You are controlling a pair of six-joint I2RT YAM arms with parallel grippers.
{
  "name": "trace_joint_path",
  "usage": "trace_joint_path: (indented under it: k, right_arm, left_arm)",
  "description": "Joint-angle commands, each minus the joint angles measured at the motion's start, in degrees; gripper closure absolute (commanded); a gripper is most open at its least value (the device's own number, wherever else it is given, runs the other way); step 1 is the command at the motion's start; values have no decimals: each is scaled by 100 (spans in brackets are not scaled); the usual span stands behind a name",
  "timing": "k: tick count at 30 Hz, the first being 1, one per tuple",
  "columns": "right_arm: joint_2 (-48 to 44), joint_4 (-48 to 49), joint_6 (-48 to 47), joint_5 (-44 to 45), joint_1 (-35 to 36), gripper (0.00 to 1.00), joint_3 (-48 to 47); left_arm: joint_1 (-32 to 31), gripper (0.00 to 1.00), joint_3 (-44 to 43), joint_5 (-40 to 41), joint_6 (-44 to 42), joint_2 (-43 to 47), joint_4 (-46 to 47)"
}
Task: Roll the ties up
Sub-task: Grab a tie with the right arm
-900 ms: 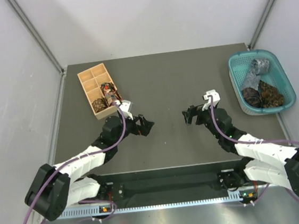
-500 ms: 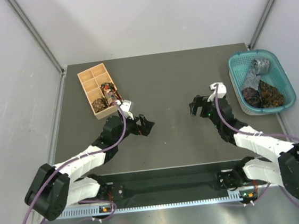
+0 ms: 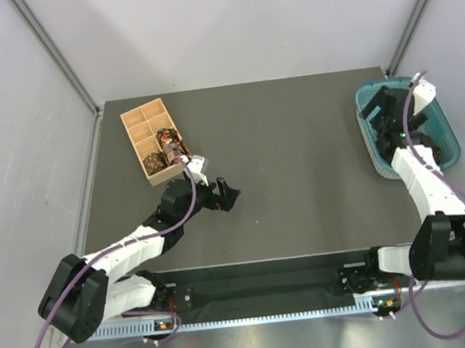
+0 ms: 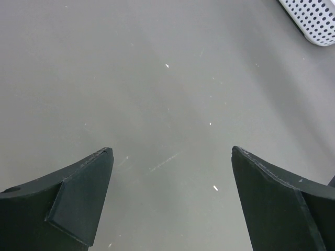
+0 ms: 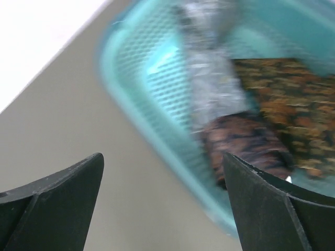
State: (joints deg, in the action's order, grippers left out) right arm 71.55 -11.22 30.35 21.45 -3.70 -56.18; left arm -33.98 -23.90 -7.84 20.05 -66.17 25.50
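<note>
The left gripper (image 3: 226, 195) sits over the dark table (image 3: 295, 134), a little toward 8 o'clock from the table's middle. Its jaws are spread wide and hold nothing. Its wrist camera shows bare tabletop between the two fingers (image 4: 78, 198).

The right gripper (image 3: 382, 108) is out at 2 o'clock, above the left rim of the teal basket (image 3: 447, 125). Its jaws are also spread and empty (its wrist view is smeared, so fine detail is lost). That view looks past the fingers (image 5: 57, 198) into the basket's mesh wall and onto three ties inside.

- The grey silvery tie (image 5: 209, 89) lies lengthwise.
- The maroon-brown tie (image 5: 246, 146) is bunched at the grey one's near end, touching it.
- The orange-speckled tie (image 5: 282, 99) lies just beside both, toward 3 o'clock in that view.

The right gripper touches none of them.

At 10 o'clock on the table stands the wooden box (image 3: 137, 117), set at a slant. Three of its compartments, those nearest the left gripper, hold rolled ties: a red coil, a multicoloured coil and a brownish coil (image 3: 155, 160). The left gripper is near the box, at about 5 o'clock from it, and well apart from the basket.
</note>
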Motion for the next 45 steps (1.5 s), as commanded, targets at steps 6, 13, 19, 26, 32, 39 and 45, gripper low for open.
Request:
trace_joint_path:
  k: [6, 13, 19, 26, 32, 39, 45]
  right_arm:
    - [1263, -1881, 613, 1290, -693, 2, -1728]
    - [1932, -3860, 1939, 1863, -702, 0, -2678]
    - [2767, -3932, 2001, 1599, -1000, 0, -2898]
    - [3716, -3913, 2256, 1494, -1528, 0, -3284]
    - [4262, -4028, 2888, 1563, -1686, 7, -3084]
    - [3227, -3581, 2959, 2170, -1704, 100, -2434]
    - [1601, -2439, 1784, 2486, -880, 100, -2002]
  left_arm:
    - [-127, 1, -194, 10, 51, -54, 184]
    - [-407, 1, -326, 176, -89, -124, 105]
    - [-654, 1, -440, 528, -300, -194, -106]
    - [-742, 1, -484, 687, -414, -238, -185]
    - [-759, 1, -519, 731, -450, -264, -203]
    - [-777, 1, -572, 731, -485, -309, -229]
    - [-839, 1, -598, 731, -511, -300, -256]
